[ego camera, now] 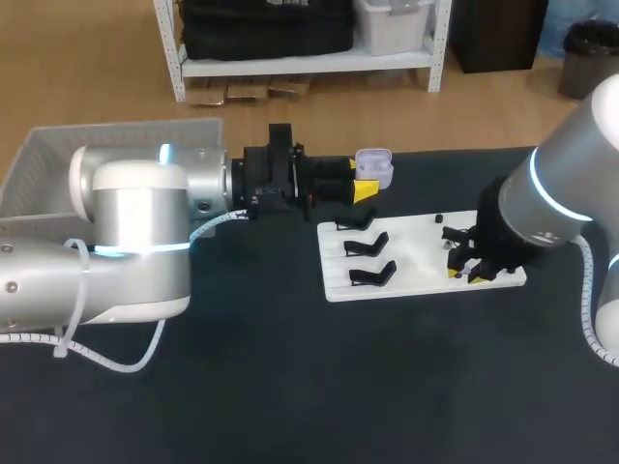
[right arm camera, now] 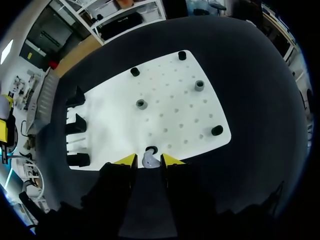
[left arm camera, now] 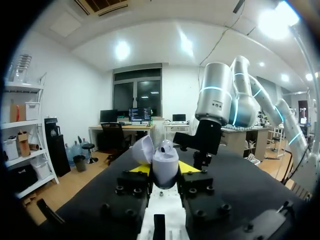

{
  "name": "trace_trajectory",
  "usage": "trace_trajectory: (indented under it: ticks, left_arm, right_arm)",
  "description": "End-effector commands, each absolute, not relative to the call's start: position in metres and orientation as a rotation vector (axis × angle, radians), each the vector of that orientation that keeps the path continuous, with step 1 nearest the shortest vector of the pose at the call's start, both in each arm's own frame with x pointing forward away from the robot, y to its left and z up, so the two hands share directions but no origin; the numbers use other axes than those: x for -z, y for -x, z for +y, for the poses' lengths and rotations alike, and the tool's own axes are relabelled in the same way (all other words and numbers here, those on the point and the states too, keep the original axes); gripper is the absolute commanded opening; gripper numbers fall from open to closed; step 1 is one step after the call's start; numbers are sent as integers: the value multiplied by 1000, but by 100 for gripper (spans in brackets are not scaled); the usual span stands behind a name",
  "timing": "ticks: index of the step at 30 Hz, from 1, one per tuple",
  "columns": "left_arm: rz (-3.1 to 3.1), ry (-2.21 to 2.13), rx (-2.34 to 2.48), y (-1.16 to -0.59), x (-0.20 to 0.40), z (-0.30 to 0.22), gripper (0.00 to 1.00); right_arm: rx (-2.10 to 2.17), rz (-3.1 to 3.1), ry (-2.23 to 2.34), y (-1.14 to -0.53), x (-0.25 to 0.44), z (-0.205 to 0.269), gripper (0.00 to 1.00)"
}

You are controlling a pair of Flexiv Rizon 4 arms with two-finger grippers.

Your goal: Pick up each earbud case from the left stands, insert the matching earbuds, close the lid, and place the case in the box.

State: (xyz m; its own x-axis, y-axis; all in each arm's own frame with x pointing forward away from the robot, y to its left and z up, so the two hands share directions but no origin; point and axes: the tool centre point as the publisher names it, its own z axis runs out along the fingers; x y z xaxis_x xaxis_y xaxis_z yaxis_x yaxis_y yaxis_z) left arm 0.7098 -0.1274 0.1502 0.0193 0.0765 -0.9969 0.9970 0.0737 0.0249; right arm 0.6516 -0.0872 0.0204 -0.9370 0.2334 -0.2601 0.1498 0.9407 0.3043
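Observation:
My left gripper (ego camera: 363, 189) is held above the table behind the white board (ego camera: 426, 290). It is shut on a lavender earbud case (ego camera: 374, 167), which stands upright with its lid open. In the left wrist view the case (left arm camera: 165, 169) sits between the yellow tips of that gripper (left arm camera: 164, 170), with the lid (left arm camera: 142, 150) tipped back. My right gripper (ego camera: 465, 275) is down at the board's front right edge. Its tips (right arm camera: 148, 161) hold a small lavender earbud (right arm camera: 149, 160) next to a black peg (right arm camera: 151, 149). Three black stands (ego camera: 366, 247) on the board's left side hold nothing.
A white basket (ego camera: 39, 159) stands at the table's back left, partly behind my left arm. Small black and grey pegs (right arm camera: 141, 104) dot the board (right arm camera: 165, 115). Dark tabletop surrounds the board.

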Motion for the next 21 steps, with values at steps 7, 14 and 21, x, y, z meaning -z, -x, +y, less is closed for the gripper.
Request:
trace_trajectory:
  ticks: [7,14,21]
  left_arm:
    - [1276,-1210,1095,-708,-149,-127,0]
    - [1276,-1210,1095,-708,-149,-127,0]
    - [1276,-1210,1095,-708,-149,-127,0]
  right_arm:
    - [-402,2803,-288,-649,-21,-90,29]
    - [-403,2808,-297,-649,-19,-90,26]
    - [-403,2812,-293,-651,-18,-88,9]
